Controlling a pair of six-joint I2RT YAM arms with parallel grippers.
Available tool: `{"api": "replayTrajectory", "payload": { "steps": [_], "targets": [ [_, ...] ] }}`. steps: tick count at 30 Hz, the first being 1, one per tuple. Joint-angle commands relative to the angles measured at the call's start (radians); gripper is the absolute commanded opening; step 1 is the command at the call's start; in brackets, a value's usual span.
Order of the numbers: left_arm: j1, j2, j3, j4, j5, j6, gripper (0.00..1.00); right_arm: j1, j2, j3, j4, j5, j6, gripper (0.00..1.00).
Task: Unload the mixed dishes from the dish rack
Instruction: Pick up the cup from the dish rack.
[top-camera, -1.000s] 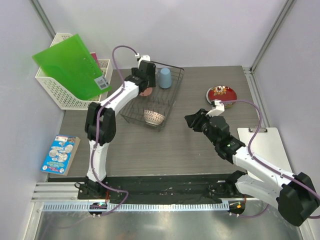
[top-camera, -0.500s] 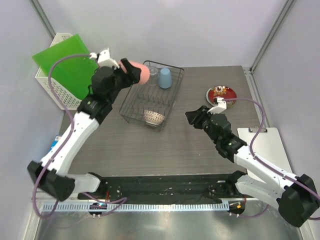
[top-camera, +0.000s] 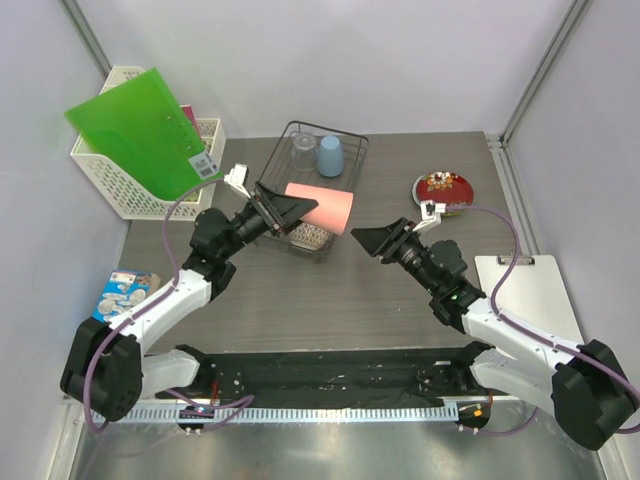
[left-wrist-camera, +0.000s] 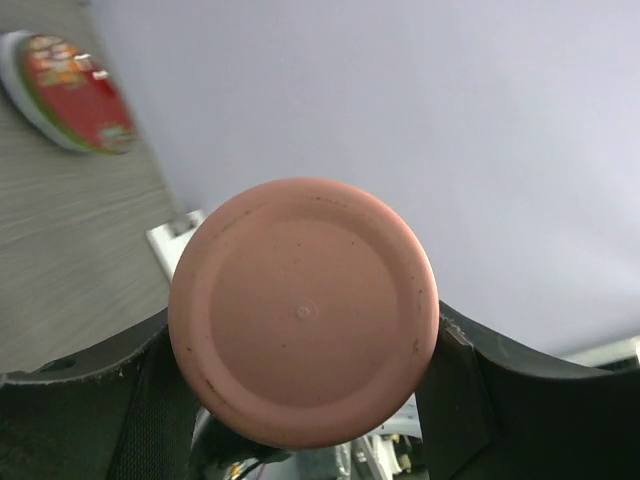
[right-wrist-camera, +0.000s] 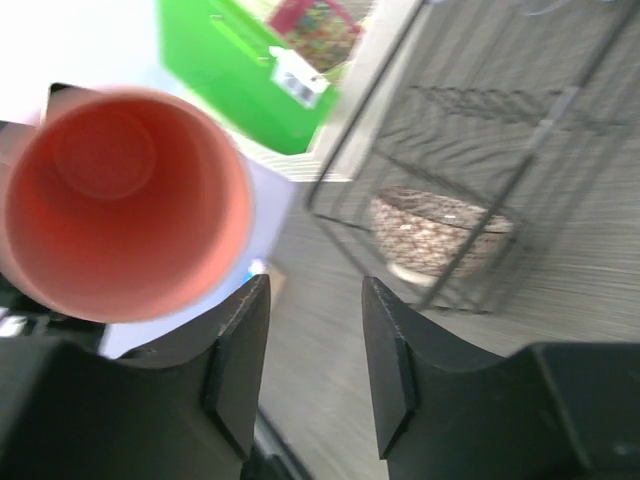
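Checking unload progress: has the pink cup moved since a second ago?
Yes. The pink cup, in the left pincer, went from the dish rack's left side to above its near edge.

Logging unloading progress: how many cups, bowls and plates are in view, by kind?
Cups: 2 (pink cup, light blue cup)
Bowls: 1 (white bowl)
Plates: 1 (red patterned plate)
Total: 4
A faint clear shape beside the light blue cup is not counted.

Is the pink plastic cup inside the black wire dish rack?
No, the left tool holds the pink cup sideways, clear of the rack.
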Motion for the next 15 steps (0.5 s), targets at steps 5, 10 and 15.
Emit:
{"api": "replayTrajectory", "payload": {
  "steps": [5, 10, 15],
  "targets": [
    [0.002, 0.000, -0.027, 0.437, 0.089, -0.209, 0.00, 0.004, -0.007, -0.024, 0.326, -0.152, 0.117, 0.49],
    [0.002, 0.003, -0.043, 0.443, 0.092, -0.201, 0.00, 0.005, -0.016, -0.025, 0.390, -0.146, 0.135, 0.49],
    [0.002, 0.009, -0.049, 0.441, 0.099, -0.197, 0.00, 0.005, -0.053, 0.014, 0.323, -0.126, 0.095, 0.49]
  ]
}}
